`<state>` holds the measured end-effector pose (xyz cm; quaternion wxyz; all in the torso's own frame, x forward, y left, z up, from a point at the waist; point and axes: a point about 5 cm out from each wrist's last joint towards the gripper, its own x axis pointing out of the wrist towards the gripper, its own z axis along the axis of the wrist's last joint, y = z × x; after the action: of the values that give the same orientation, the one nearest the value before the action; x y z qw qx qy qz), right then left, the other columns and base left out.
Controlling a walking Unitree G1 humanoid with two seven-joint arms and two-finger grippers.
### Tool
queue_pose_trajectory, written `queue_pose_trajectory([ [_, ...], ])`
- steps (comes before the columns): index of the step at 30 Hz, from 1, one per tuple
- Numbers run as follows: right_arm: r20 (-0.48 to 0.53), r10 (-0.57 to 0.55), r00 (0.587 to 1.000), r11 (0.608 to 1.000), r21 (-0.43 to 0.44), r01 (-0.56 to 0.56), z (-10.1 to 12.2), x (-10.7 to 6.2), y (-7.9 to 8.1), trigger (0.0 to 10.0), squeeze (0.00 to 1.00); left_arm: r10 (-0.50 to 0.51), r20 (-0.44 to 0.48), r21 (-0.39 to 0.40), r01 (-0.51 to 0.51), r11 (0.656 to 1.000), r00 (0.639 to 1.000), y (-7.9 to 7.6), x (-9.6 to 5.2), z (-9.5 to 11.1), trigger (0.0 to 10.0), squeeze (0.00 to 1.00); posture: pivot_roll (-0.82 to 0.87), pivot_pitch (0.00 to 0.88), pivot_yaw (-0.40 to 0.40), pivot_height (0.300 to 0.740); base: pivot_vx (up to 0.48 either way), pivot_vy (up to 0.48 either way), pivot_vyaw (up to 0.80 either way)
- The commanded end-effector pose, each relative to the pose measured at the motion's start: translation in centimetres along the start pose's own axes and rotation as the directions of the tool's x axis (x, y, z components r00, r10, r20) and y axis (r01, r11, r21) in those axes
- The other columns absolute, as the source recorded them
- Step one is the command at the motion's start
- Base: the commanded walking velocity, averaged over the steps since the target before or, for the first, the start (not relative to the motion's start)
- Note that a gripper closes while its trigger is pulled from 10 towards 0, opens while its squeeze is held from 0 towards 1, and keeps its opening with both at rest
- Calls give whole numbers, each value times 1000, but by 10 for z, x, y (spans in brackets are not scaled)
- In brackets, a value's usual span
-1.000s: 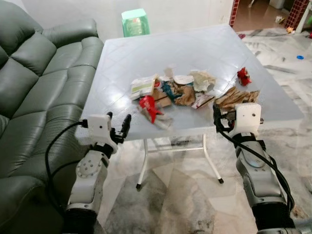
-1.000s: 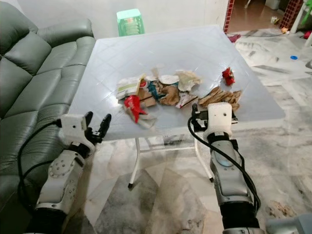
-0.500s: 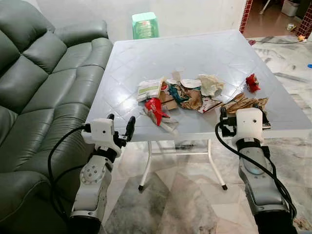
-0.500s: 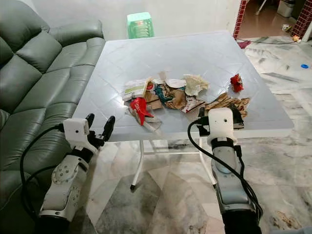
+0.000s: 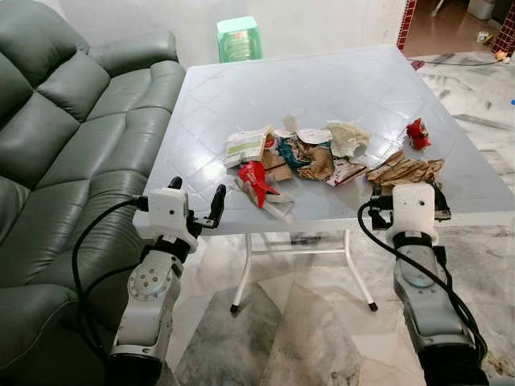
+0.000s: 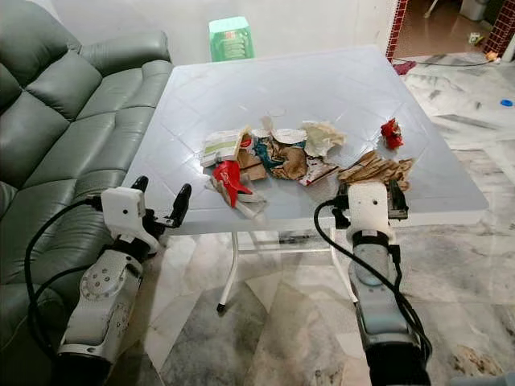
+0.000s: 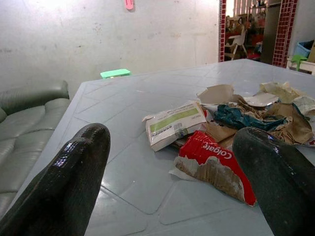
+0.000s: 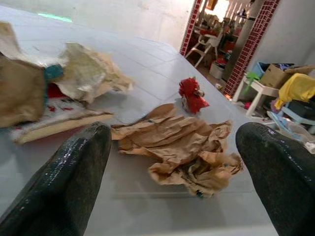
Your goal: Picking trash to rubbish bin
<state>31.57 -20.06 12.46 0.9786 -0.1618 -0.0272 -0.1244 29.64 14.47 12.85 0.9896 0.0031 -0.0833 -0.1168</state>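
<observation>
Risk of shoving crumpled brown paper (image 8: 182, 147) off grey plastic table (image 5: 322, 88) near edge, with right gripper (image 8: 172, 162) spread wide before it, left gripper (image 7: 172, 162) also spread facing red Colgate carton (image 7: 216, 160).

One counter (image 5: 241, 88) carries the litter; on it lie one white-and-green carton (image 5: 245, 145), one torn red Colgate box (image 7: 212, 156), one crumpled brown paper wad (image 8: 179, 145) and one small red wrapper (image 8: 192, 95), plus a central heap of mixed scraps (image 5: 310, 153) whose pieces cannot be counted apart; one green stool (image 5: 240, 38); one grey sofa (image 5: 56, 137); two pincers, left pincer (image 5: 195, 204) and right pincer (image 6: 368, 193), each with two black fingers.
</observation>
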Motion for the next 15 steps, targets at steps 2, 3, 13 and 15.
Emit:
queue_pose_trajectory([
  [2,-16,-13,1000,1000,-20,13,0,4,0,10000,0,-6,5,15,6,1000,1000,2,0,4,10000,0,16,61,103,740,0,0,0],
  [3,-30,-29,999,999,-41,28,-2,7,-2,10000,0,-8,4,17,8,1000,1000,1,0,4,10000,0,22,62,101,740,0,0,0],
  [13,59,-12,998,997,-73,16,16,25,-1,10000,0,-34,0,50,34,998,999,-2,-1,7,10000,0,29,59,98,740,0,0,0],
  [15,77,-11,997,997,-76,17,19,25,-1,10000,0,-33,1,51,33,998,999,-2,0,7,10000,0,27,60,96,740,0,0,0],
])
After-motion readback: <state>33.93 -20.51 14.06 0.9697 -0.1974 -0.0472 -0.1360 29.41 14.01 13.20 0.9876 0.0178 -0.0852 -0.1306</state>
